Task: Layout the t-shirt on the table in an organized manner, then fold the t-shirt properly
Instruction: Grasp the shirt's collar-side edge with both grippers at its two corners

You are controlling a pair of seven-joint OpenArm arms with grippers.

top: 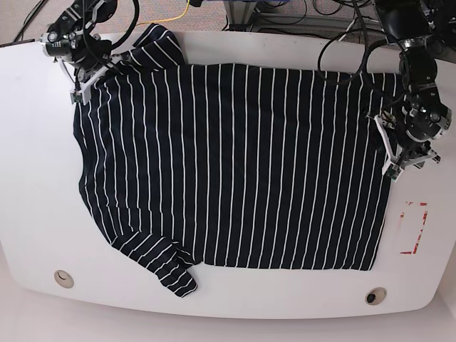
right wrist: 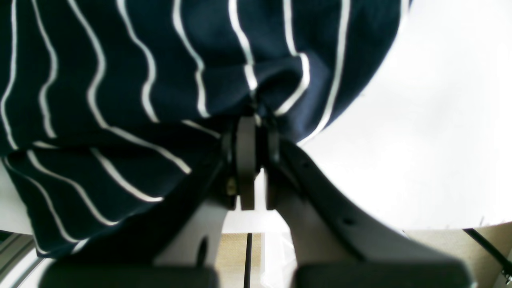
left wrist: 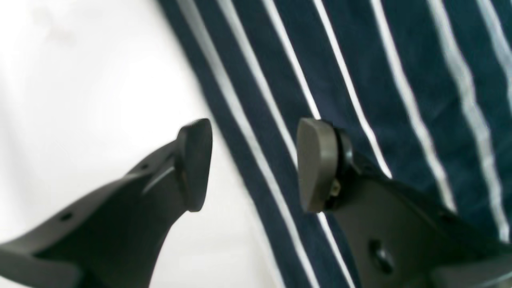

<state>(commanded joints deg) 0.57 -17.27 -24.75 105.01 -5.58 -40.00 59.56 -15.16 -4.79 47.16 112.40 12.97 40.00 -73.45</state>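
Observation:
The black t-shirt (top: pixel 235 164) with thin white stripes lies spread flat on the white table (top: pixel 35 178), one sleeve at the front left and one at the back left. My right gripper (top: pixel 82 89) is at the shirt's back left corner. In the right wrist view it (right wrist: pixel 254 120) is shut on a bunched fold of the t-shirt (right wrist: pixel 120 60). My left gripper (top: pixel 399 160) is at the shirt's right edge. In the left wrist view it (left wrist: pixel 254 164) is open, one finger over the t-shirt (left wrist: pixel 360 60) and one over the bare table (left wrist: pixel 80 80).
A red rectangular outline mark (top: pixel 414 228) lies on the table just right of the shirt. Two round holes (top: pixel 63 278) (top: pixel 375 294) sit near the front edge. Cables (top: pixel 299 11) run behind the table's back edge.

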